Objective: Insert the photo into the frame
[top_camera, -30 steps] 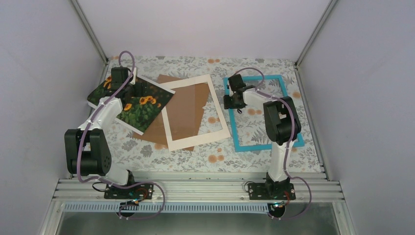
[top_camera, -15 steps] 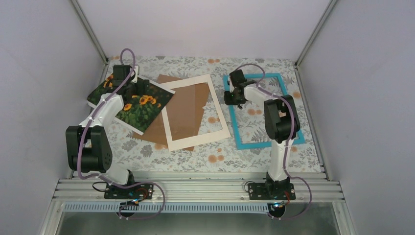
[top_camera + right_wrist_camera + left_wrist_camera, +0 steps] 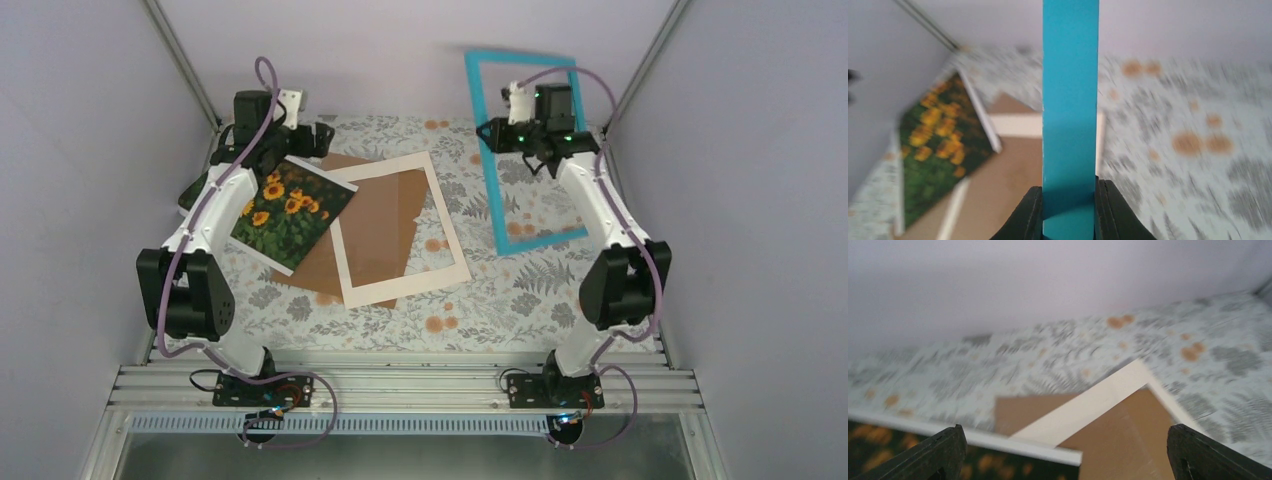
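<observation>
Enclosed booth. Back wall [image 3: 400,50], left wall [image 3: 70,150], right wall [image 3: 760,200]: plain, pale lilac-white, matte. Aluminium post [image 3: 185,62] at back-left corner, second post [image 3: 647,65] at back-right, both slanting outward in top view. Table under cloth [image 3: 500,310]: pale ground, grey fern leaves, scattered orange blossoms; runs to all three walls. Near edge: ribbed aluminium rail [image 3: 400,385] across full width; below it, grey metal sheet [image 3: 400,455]. Light soft, even; shadows faint. Wrist views: same cloth and wall, blurred.

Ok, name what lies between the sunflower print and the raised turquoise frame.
Top view: the cream rectangular mat border on the brown backing board, then patterned tabletop before the turquoise frame.
</observation>
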`<state>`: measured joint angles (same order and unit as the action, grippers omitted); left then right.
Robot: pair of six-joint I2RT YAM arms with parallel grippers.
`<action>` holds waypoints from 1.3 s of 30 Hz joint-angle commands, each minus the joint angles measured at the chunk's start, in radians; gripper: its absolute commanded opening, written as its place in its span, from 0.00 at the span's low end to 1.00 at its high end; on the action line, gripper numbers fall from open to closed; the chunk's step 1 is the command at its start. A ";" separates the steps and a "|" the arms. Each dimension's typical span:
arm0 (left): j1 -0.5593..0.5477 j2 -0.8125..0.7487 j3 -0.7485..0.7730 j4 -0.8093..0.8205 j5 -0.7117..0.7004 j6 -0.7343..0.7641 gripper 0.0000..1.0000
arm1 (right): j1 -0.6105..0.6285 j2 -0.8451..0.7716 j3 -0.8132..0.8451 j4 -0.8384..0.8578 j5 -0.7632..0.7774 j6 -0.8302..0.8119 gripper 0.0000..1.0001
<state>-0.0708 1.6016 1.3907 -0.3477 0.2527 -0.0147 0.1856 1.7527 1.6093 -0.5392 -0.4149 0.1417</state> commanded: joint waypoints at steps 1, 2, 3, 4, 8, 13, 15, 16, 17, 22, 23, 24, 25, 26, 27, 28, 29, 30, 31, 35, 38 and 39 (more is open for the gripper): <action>-0.018 0.028 0.126 0.054 0.226 -0.009 1.00 | -0.024 -0.081 0.110 0.158 -0.270 -0.039 0.03; -0.020 0.027 0.147 0.075 0.285 -0.016 1.00 | -0.027 -0.112 0.125 0.207 -0.314 -0.019 0.03; -0.024 0.026 0.162 0.100 0.342 -0.025 1.00 | -0.030 -0.122 0.139 0.254 -0.358 0.003 0.03; -0.028 0.026 0.176 0.130 0.413 -0.035 1.00 | -0.029 -0.129 0.149 0.307 -0.400 0.033 0.03; -0.044 0.032 0.210 0.289 0.710 -0.144 1.00 | -0.030 -0.146 0.171 0.543 -0.550 0.187 0.03; -0.116 0.020 0.182 0.575 0.916 -0.378 1.00 | -0.030 -0.126 0.199 0.841 -0.654 0.473 0.03; -0.163 0.013 0.175 0.647 0.930 -0.412 1.00 | -0.030 -0.116 0.208 0.956 -0.665 0.585 0.03; -0.187 0.011 0.176 0.668 0.936 -0.424 1.00 | -0.029 -0.110 0.216 1.000 -0.663 0.633 0.03; -0.213 0.013 0.178 0.693 0.944 -0.443 1.00 | -0.029 -0.103 0.226 1.031 -0.663 0.676 0.03; -0.312 0.044 0.220 0.764 0.942 -0.516 1.00 | -0.022 -0.064 0.272 1.176 -0.659 0.856 0.03; -0.326 0.054 0.233 0.774 0.937 -0.531 1.00 | -0.019 -0.062 0.272 1.197 -0.656 0.875 0.03; -0.343 0.067 0.249 0.783 0.935 -0.541 1.00 | -0.013 -0.063 0.272 1.205 -0.654 0.882 0.03; -0.359 0.081 0.268 0.782 0.929 -0.545 1.00 | -0.007 -0.063 0.271 1.210 -0.653 0.887 0.03; -0.374 0.096 0.288 0.777 0.923 -0.547 1.00 | -0.002 -0.062 0.268 1.224 -0.651 0.898 0.03; -0.388 0.108 0.304 0.774 0.913 -0.553 1.00 | 0.002 -0.062 0.264 1.241 -0.652 0.915 0.03; -0.400 0.124 0.320 0.774 0.905 -0.563 1.00 | 0.006 -0.061 0.264 1.258 -0.651 0.929 0.03; -0.412 0.140 0.335 0.776 0.899 -0.574 1.00 | 0.009 -0.061 0.264 1.273 -0.646 0.943 0.03; -0.420 0.153 0.346 0.790 0.896 -0.591 0.99 | 0.011 -0.061 0.265 1.286 -0.645 0.954 0.03; -0.428 0.163 0.350 0.811 0.894 -0.610 0.99 | 0.015 -0.063 0.265 1.295 -0.644 0.963 0.03; -0.456 0.195 0.370 0.841 0.880 -0.663 0.96 | 0.023 -0.073 0.265 1.319 -0.640 0.989 0.03; -0.478 0.213 0.371 0.913 0.897 -0.722 0.89 | 0.025 -0.072 0.254 1.340 -0.640 1.000 0.03; -0.485 0.217 0.370 0.934 0.905 -0.739 0.85 | 0.025 -0.071 0.249 1.341 -0.641 1.000 0.03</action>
<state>-0.5304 1.8046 1.7279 0.4599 1.1446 -0.6640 0.2028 1.6962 1.8420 0.6693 -1.0733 1.1366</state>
